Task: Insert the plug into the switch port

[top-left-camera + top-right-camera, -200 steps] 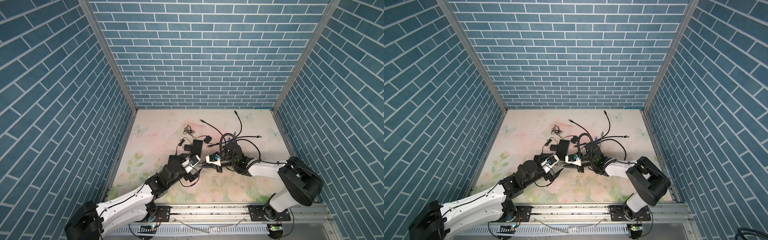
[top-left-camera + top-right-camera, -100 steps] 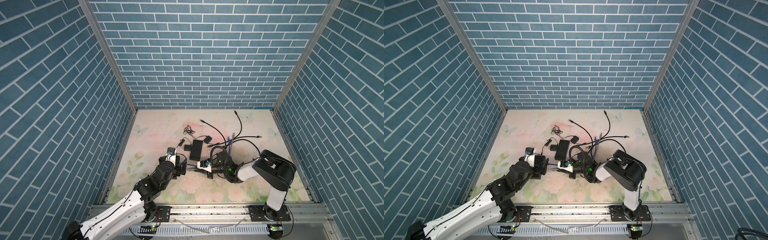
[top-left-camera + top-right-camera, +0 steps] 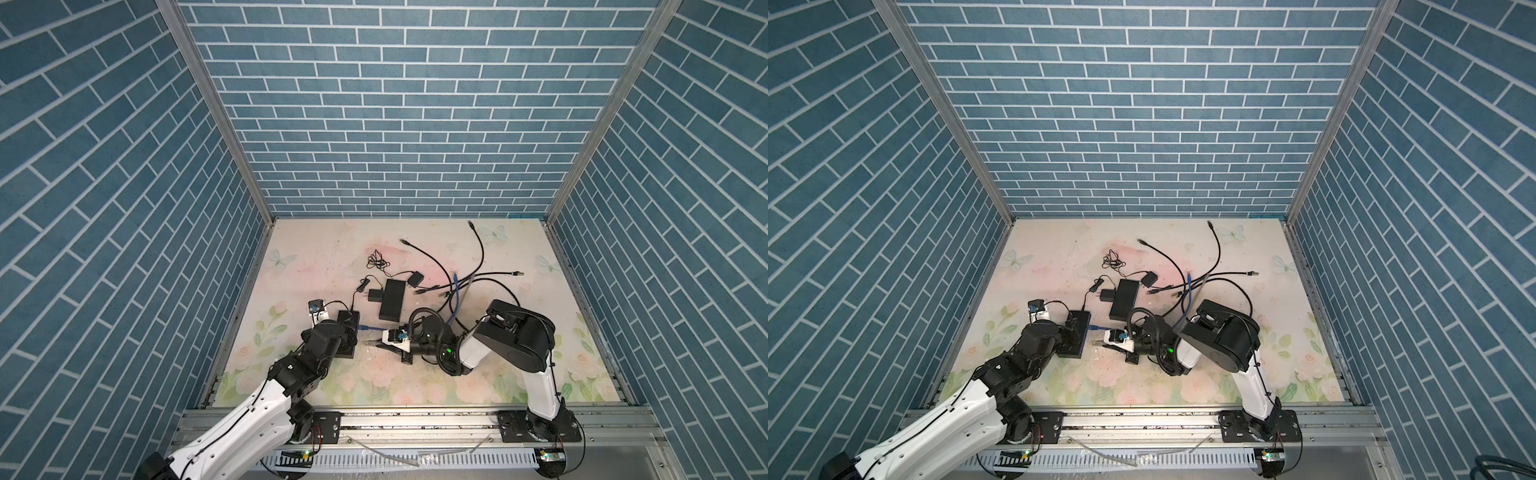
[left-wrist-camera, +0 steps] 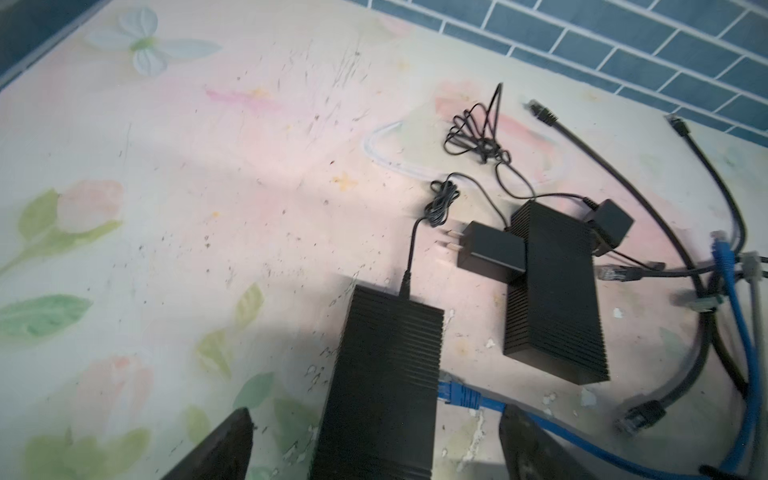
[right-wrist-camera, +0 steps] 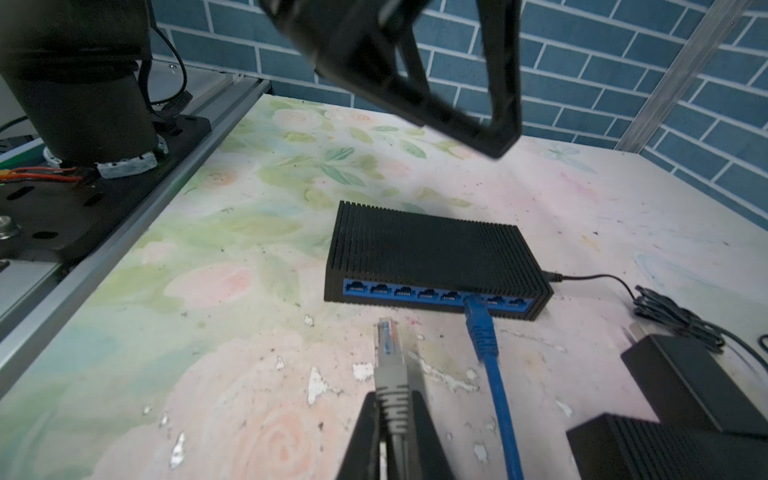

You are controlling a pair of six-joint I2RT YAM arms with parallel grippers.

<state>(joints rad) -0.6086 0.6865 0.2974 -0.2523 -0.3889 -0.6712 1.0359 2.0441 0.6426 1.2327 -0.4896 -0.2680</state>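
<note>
Hands: two. Right hand (image 5: 392,415) clamped on the grey plug (image 5: 388,345); plug tip points at the switch (image 5: 428,253), near its port row (image 5: 415,293), not inserted. Left hand (image 4: 376,413) spread wide astride that switch, fingers (image 4: 224,449) clear of both sides, holding nothing. Ports: eight, one taken by the blue cable (image 5: 482,332). Switches: two; second switch (image 4: 552,291) lies near it on the table (image 4: 208,187). Finger bases cut off in both wrist views; grips too small to read in the top views.
</note>
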